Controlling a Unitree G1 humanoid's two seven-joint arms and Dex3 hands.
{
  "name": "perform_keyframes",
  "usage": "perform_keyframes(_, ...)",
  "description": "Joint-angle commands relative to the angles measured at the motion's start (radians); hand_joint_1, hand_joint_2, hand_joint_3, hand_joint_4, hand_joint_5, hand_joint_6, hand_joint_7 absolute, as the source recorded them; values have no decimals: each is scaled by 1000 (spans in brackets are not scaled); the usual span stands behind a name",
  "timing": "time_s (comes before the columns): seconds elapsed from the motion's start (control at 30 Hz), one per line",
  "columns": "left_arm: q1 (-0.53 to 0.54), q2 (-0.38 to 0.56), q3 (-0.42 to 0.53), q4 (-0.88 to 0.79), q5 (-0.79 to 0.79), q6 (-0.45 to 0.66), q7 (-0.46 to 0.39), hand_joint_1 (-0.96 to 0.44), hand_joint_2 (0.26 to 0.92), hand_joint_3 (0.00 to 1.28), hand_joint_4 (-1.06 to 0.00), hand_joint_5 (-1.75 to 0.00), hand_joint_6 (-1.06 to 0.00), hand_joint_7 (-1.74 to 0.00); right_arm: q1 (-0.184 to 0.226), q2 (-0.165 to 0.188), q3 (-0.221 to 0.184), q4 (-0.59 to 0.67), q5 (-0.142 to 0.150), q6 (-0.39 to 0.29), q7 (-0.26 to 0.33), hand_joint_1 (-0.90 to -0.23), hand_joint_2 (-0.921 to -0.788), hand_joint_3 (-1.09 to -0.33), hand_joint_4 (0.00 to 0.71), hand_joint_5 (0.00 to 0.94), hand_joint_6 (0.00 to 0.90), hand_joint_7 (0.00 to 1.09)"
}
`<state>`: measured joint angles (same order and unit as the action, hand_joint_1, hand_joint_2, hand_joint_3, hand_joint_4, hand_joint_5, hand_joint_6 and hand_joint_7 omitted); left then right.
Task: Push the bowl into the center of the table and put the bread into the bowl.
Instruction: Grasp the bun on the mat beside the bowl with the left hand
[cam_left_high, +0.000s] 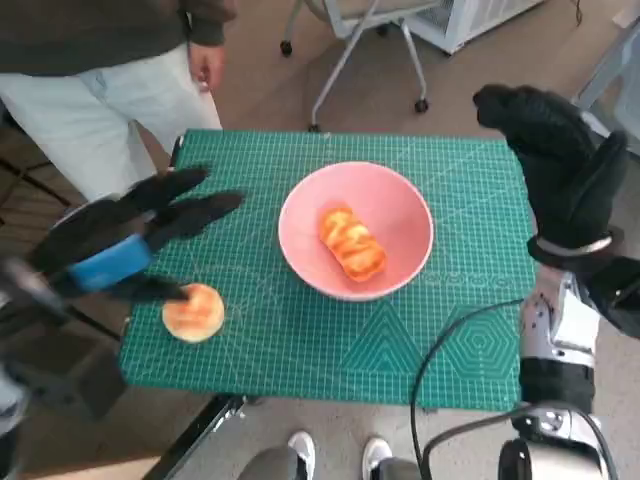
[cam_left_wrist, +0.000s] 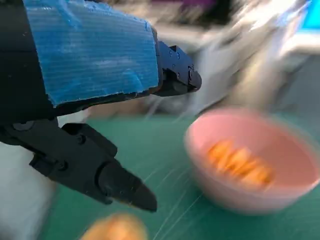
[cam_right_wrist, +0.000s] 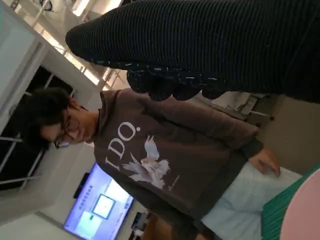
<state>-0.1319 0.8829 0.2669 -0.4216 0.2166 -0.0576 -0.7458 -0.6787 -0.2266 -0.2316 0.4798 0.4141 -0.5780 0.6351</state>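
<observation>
A pink bowl stands near the middle of the green mat, with an orange glazed bread lying inside it. The left wrist view shows the bowl and its bread blurred. A round golden bun lies on the mat near its front left corner, and its edge shows as a blur in the left wrist view. My left hand hovers above and just left of the bun, fingers spread and holding nothing. My gloved right hand is raised over the mat's right edge, also holding nothing.
A person in a brown sweatshirt and pale trousers stands at the table's far left corner, also seen in the right wrist view. An office chair base stands behind the table. A black cable crosses the mat's front right.
</observation>
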Motion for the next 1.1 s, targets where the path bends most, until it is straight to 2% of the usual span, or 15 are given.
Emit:
perform_keyframes(0.03, 109, 27, 85, -137, -8, 87, -45, -82, 635, 6, -159, -8, -309, -36, 13, 5, 5, 8, 6, 20, 11, -674, -921, -665, 184, 0, 139, 259)
perform_keyframes(0.27, 198, 14, 147, -229, 1, 130, -43, -70, 637, 7, -159, -3, -312, -24, -7, 9, 9, 29, 5, 24, 18, -668, -921, -670, 179, 0, 136, 257)
perform_keyframes(0.5, 237, 4, 147, -267, 18, 148, -32, -105, 637, 5, -163, -2, -317, -15, -23, 13, 12, 43, 5, 23, 24, -652, -921, -679, 176, 0, 133, 260)
perform_keyframes(0.77, 252, -4, 106, -286, 38, 205, -25, -106, 636, 3, -177, -6, -317, -8, -29, 18, 18, 46, 2, 19, 26, -655, -921, -691, 174, 0, 126, 267)
perform_keyframes(1.1, 223, -25, -7, -199, 95, 209, 32, -55, 625, 0, -208, -8, -331, -8, -31, 20, 23, 53, 7, 20, 34, -651, -921, -703, 172, 0, 114, 282)
